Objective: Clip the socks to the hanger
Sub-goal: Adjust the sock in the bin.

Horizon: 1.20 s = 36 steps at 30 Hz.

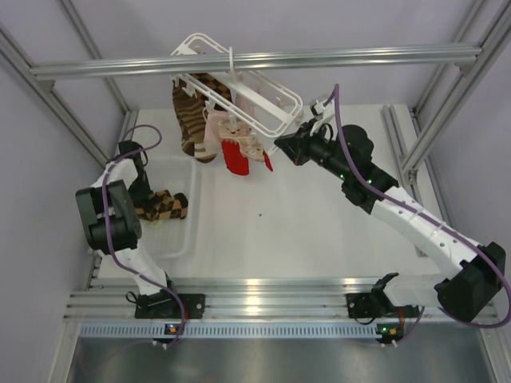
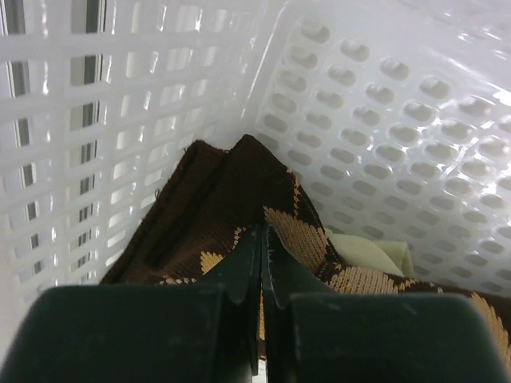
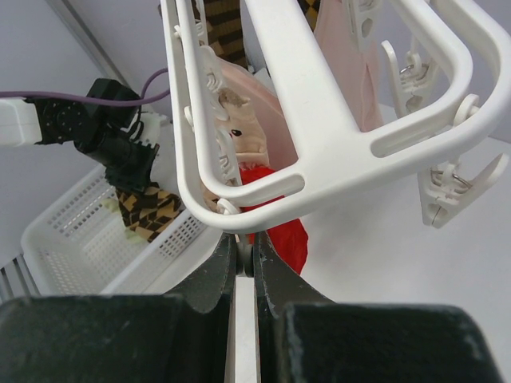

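A brown and tan diamond-check sock (image 1: 169, 206) (image 2: 215, 199) lies bunched in a corner of the white basket (image 1: 177, 239). My left gripper (image 1: 141, 203) (image 2: 263, 233) reaches down into the basket, shut on a fold of that sock. The white hanger (image 1: 267, 108) (image 3: 319, 120) hangs from the overhead bar. A second check sock (image 1: 192, 120) is clipped at its left side. My right gripper (image 1: 281, 144) (image 3: 247, 241) sits at the hanger's right end, shut on a white clip just under the frame's corner.
A pale pink sock (image 1: 215, 132) and a red sock (image 1: 235, 157) (image 3: 286, 233) also hang from the hanger. A pale yellow-green cloth (image 2: 367, 251) lies under the sock in the perforated basket (image 2: 399, 120) (image 3: 72, 239). Aluminium frame posts stand at both sides.
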### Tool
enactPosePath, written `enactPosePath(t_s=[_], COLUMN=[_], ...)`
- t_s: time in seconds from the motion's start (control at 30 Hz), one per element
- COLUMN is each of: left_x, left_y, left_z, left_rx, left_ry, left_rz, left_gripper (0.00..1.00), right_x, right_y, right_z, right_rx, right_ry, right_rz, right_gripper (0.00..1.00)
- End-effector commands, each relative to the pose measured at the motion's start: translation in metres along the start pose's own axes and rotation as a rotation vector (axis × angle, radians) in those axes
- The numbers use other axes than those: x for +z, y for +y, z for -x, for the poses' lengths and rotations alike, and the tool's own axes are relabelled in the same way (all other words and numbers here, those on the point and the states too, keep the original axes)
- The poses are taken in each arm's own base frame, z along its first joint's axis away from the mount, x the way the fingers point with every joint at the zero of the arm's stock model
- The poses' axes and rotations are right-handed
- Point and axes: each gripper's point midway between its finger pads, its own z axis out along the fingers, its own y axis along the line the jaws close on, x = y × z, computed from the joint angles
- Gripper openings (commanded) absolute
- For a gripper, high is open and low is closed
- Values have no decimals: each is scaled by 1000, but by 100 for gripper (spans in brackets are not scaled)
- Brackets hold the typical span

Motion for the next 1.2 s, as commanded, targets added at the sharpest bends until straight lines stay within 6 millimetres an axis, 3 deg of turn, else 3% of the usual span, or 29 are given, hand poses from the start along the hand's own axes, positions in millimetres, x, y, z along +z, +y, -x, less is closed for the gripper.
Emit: enactPosePath(t_s=[0.0,0.4,0.47,0.6,0.77,1.03,1.17], left_x=[-22,-90,-89,-71,-56,-19,-6], left_y=[-10,-2,0,11,12,0,-13], left_z=[17,35,23,-7,-23,-12,-9], left_rx=[-39,-65,-42,-50,-88,-110,-102], left_ry=[-107,-265,-213,-68,-43,-14,-3], left_rz=[-92,-147,-141,-43,-15,-23,-73], left_gripper=[0,0,2,40,42,40,48], right_x=[0,-6,-6,-7,-7,-3,1], right_y=[-8,-5,-4,-2,-2,-4,-7], right_z=[19,19,19,22,21,21,20], right_rx=[-7,-11,-12,-12,-14,-20,-24], right_ry=[-37,-51,-55,-62,-56,-40,-31], right_rz=[-32,-17,-11,-3,-3,-15,-29], right_gripper=[0,0,0,0,0,0,0])
